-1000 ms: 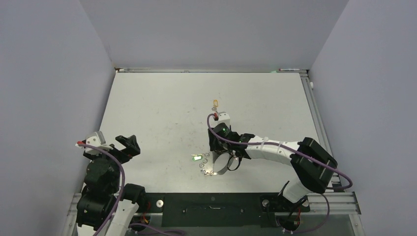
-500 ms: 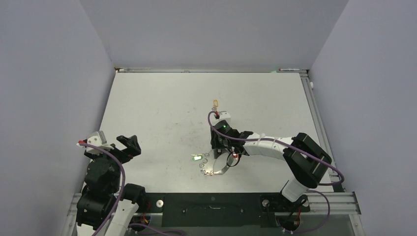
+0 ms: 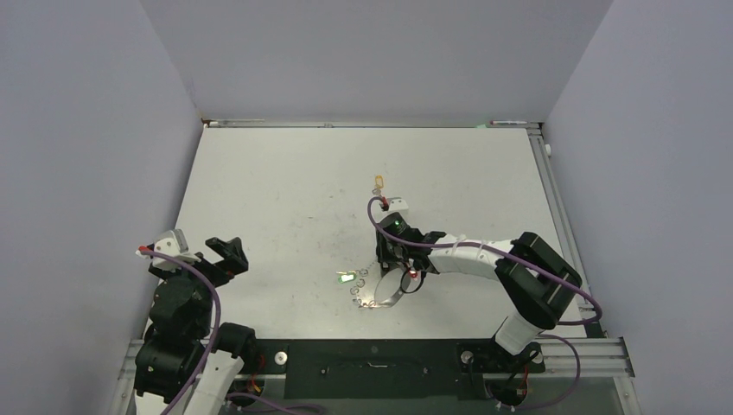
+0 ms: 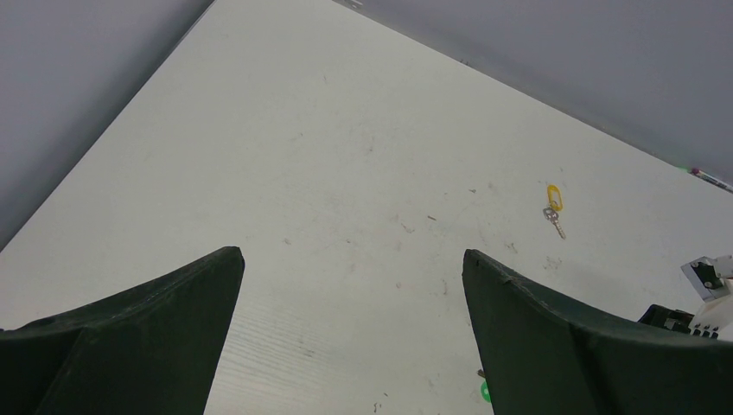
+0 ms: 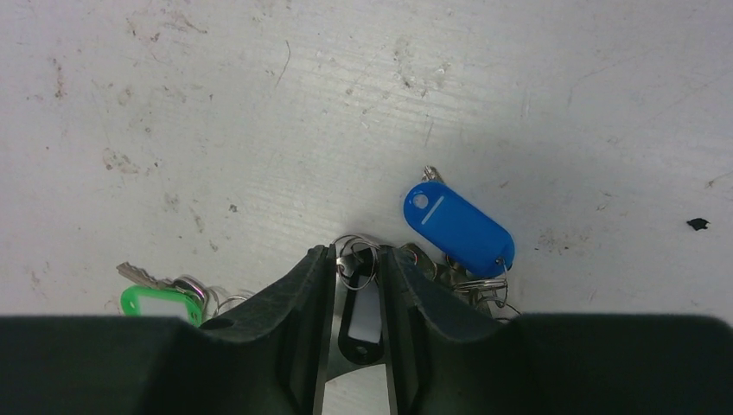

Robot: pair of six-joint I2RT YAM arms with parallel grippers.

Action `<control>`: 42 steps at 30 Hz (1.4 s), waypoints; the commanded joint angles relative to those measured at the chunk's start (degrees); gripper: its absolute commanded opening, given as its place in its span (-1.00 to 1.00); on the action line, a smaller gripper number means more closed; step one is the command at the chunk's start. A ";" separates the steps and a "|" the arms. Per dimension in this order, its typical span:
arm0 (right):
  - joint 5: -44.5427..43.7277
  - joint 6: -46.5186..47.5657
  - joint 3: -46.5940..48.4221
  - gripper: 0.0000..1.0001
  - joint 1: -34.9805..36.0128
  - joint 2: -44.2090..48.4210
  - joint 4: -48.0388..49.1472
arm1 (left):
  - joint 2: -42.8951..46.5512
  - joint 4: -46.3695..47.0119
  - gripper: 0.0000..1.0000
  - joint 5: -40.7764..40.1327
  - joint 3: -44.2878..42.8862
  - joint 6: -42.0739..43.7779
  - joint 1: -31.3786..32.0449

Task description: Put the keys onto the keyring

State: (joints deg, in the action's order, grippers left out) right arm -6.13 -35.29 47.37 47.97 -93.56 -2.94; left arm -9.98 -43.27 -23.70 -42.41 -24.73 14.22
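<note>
In the right wrist view my right gripper [image 5: 356,252] is down on the table, its jaws part open and closing around a black key tag [image 5: 360,322] with a white label and a small wire ring. A blue-tagged key [image 5: 458,227] lies just right of the fingers and a green-tagged key [image 5: 160,304] to the left. From the top view the keyring [image 3: 386,296] shows as a thin silver loop beside the right gripper [image 3: 395,271]. A yellow-tagged key [image 3: 379,181] lies alone farther back. My left gripper [image 3: 223,255] hangs wide open at the near left, holding nothing.
Grey walls close in the white table [image 3: 285,190] on three sides. A metal rail [image 3: 553,199] runs along its right edge. The right arm [image 3: 484,255] reaches in low from the near right.
The right gripper's jaws have narrowed around the black tag, and its wrist has shifted slightly forward and right. The left arm has not moved.
</note>
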 commanded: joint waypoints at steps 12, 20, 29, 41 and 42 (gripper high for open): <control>0.93 -0.15 -1.12 -0.53 -0.33 -1.56 4.25 | -1.01 3.04 0.93 0.84 -0.08 1.09 -0.08; 1.13 0.35 -1.01 -0.89 -0.37 -2.56 4.38 | -1.01 3.01 0.93 0.78 -0.08 1.09 -0.14; 0.28 2.61 -0.36 -0.90 -0.41 0.48 3.12 | -0.96 3.06 0.92 0.81 -0.12 1.09 -0.17; 0.75 7.69 -5.73 -0.90 -0.22 9.29 6.49 | -0.95 2.98 0.93 0.85 -0.13 1.09 -0.52; 0.76 7.79 -6.32 -0.90 -0.11 9.88 7.00 | -0.92 2.95 0.93 0.85 -0.13 1.09 -0.54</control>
State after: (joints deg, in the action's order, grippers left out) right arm -5.04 -28.97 43.24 47.97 -87.46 -0.03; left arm -10.31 -43.07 -23.51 -42.35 -24.71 14.13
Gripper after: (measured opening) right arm 0.056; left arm 0.963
